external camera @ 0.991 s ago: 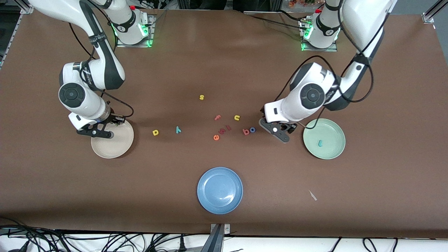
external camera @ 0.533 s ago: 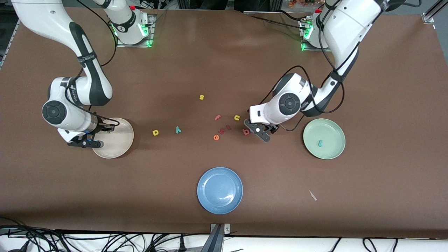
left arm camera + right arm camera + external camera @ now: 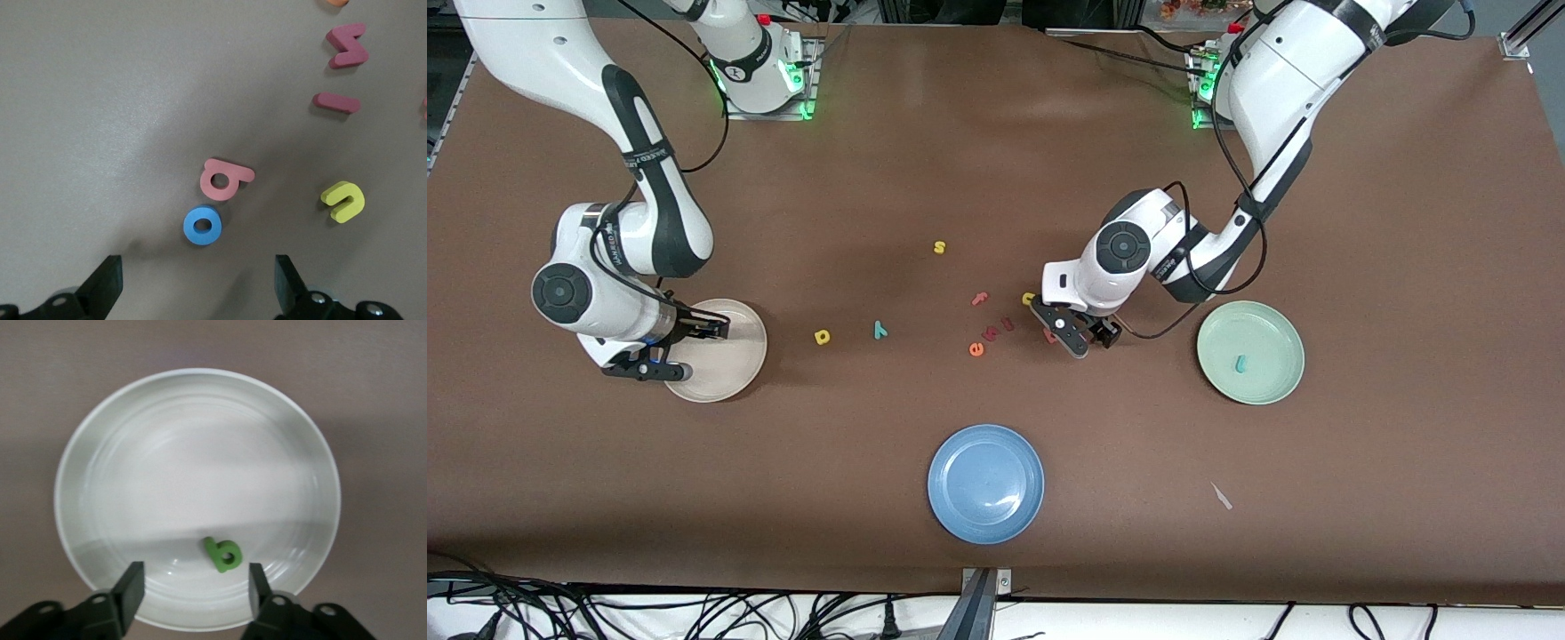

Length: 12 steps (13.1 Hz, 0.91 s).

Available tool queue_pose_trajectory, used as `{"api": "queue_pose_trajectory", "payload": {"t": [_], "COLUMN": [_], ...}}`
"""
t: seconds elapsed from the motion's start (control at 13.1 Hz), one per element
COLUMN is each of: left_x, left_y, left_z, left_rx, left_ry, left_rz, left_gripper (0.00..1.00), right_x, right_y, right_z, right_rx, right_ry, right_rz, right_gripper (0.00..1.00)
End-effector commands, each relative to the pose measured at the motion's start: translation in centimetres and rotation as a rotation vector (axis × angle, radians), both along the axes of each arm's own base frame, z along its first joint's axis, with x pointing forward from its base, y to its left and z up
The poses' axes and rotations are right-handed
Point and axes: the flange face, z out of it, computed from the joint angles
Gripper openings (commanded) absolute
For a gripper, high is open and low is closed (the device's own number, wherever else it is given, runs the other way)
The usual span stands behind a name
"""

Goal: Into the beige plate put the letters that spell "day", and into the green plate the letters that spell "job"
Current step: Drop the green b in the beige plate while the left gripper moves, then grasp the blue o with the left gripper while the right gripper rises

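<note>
The beige plate (image 3: 734,342) (image 3: 200,453) holds the green a (image 3: 223,554), lying loose. My right gripper (image 3: 656,366) (image 3: 193,590) hangs open just above the a, touching nothing. The yellow d (image 3: 822,337) and teal y (image 3: 879,330) lie on the table beside that plate, toward the middle. My left gripper (image 3: 1079,338) (image 3: 197,293) is open over the blue o (image 3: 202,225) and pinkish-red b (image 3: 223,179), which touch each other. The green plate (image 3: 1267,324) holds the light blue j (image 3: 1239,363).
Spare letters lie round the b and o: a yellow u (image 3: 345,201), a red i (image 3: 337,102), an orange e (image 3: 976,349), a pink f (image 3: 980,299), a yellow s (image 3: 939,247). A blue plate (image 3: 985,483) sits nearer the front camera.
My right gripper has opened and the green a now lies in the beige plate. My left arm has moved from beside the green plate to over the b and o.
</note>
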Motion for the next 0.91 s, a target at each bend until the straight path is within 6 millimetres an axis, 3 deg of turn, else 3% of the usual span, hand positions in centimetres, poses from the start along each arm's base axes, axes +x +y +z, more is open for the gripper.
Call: {"api": "queue_pose_trajectory", "payload": {"t": [0.0,0.15,0.23,0.53,0.69,0.84], "left_x": [0.5,0.5,0.4,0.4,0.5,0.4], "left_y": [-0.1,0.0,-0.3,-0.7,-0.9,-0.9], "left_z": [-1.0,-1.1,-1.1,-0.9,-0.8,-1.0], "left_rx": [0.008,0.000,-0.002,-0.011,-0.024,-0.024], "left_ry": [-0.008,-0.009,-0.008,-0.032,-0.046,-0.043], "left_rz": [0.005,0.010,0.017,0.004,-0.002,-0.005], "left_gripper": [0.88,0.58,0.53,0.53,0.53,0.53], "right_x": [0.4,0.9,1.0,0.7,0.6,0.6], "right_y": [2.1,3.9,4.4,8.0,10.7,12.1], "right_z": [2.4,3.7,3.7,3.7,3.5,1.8], "right_rx": [0.026,0.048,0.058,0.094,0.102,0.101], "right_ry": [0.053,0.075,0.069,0.071,0.049,0.019], "right_rz": [0.035,0.109,0.125,0.191,0.223,0.246], "right_gripper": [0.99,1.00,1.00,1.00,1.00,1.00]}}
